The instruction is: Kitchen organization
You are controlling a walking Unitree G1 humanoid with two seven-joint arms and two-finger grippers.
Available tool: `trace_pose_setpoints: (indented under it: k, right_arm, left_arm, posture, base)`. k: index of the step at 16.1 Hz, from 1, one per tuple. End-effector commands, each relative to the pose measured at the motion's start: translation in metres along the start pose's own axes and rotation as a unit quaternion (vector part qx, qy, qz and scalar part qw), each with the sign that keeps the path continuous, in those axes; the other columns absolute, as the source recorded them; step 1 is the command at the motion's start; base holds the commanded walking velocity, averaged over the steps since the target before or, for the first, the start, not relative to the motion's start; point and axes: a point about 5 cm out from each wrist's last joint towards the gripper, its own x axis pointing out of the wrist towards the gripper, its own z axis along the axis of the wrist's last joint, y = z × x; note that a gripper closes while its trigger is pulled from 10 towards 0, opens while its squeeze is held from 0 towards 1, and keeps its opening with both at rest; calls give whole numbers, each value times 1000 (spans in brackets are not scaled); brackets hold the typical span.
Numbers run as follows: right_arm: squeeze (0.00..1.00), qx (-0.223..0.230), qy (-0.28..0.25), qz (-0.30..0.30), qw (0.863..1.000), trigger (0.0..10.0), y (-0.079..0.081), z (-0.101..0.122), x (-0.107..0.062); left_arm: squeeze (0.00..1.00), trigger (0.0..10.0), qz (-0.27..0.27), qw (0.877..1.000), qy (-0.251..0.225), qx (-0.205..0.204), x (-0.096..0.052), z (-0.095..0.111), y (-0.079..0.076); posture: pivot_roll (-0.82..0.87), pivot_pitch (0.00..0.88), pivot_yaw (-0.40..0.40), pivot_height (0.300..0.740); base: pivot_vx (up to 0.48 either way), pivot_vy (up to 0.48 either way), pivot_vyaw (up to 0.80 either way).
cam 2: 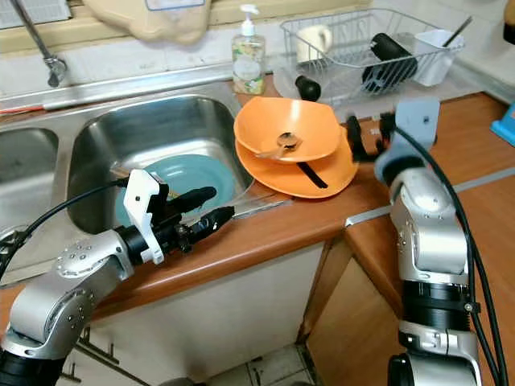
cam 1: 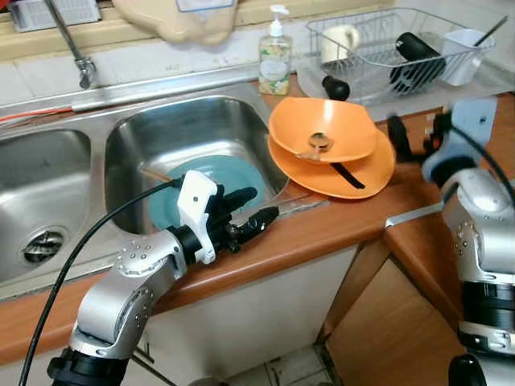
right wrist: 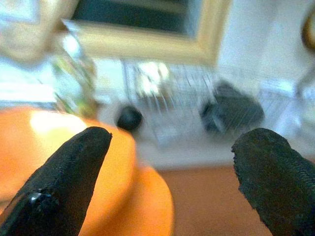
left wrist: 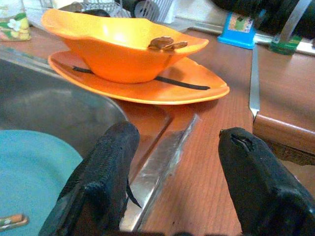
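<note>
An orange bowl (cam 1: 326, 122) sits in an orange plate (cam 1: 366, 175) on the wooden counter, right of the sink. A spoon (cam 1: 318, 143) lies in the bowl, and a black utensil (cam 1: 348, 174) lies on the plate. A teal plate (cam 1: 229, 178) rests in the right sink basin. My left gripper (cam 1: 259, 205) is open over the sink's front rim, beside the teal plate, its fingers (left wrist: 106, 167) pointing toward the orange dishes. My right gripper (cam 1: 410, 137) is open just right of the orange plate, above the counter, and holds nothing.
A wire dish rack (cam 1: 386, 48) with a cup and dark items stands at the back right. A soap bottle (cam 1: 275, 56) stands behind the basin and a faucet (cam 1: 76, 56) at the back left. The counter's corner drops off below my right arm.
</note>
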Motion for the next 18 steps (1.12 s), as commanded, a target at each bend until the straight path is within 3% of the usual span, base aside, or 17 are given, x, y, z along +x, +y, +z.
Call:
trace_pose_setpoints:
  k: [1,4,9,13,18]
  right_arm:
    - [0,-3,-25,35,999,10000,13,11,-3]
    - [0,-16,-42,156,987,10000,44,18,-23]
    - [0,-28,-9,239,971,10000,53,11,-50]
    - [0,-36,11,262,964,10000,61,3,-55]
    - [0,-51,36,209,976,10000,59,-6,-41]
  left_arm:
    - [0,10000,1,1000,5,7,-1,-1,-1]
    - [0,10000,3,1000,5,10,0,-2,-3]
    - [0,10000,25,999,15,24,-6,-6,-1]
    - [0,10000,20,999,16,34,0,-6,-4]
    - [0,10000,17,999,11,34,2,-4,-6]
  posture:
    - [-30,0,62,740]
    - [-26,0,56,740]
    - [-30,0,56,740]
    - [-24,0,53,740]
    - [-12,0,50,740]
  base:
    - [0,0,0]
    - [0,0,0]
    - [0,0,0]
    - [0,0,0]
    - [0,0,0]
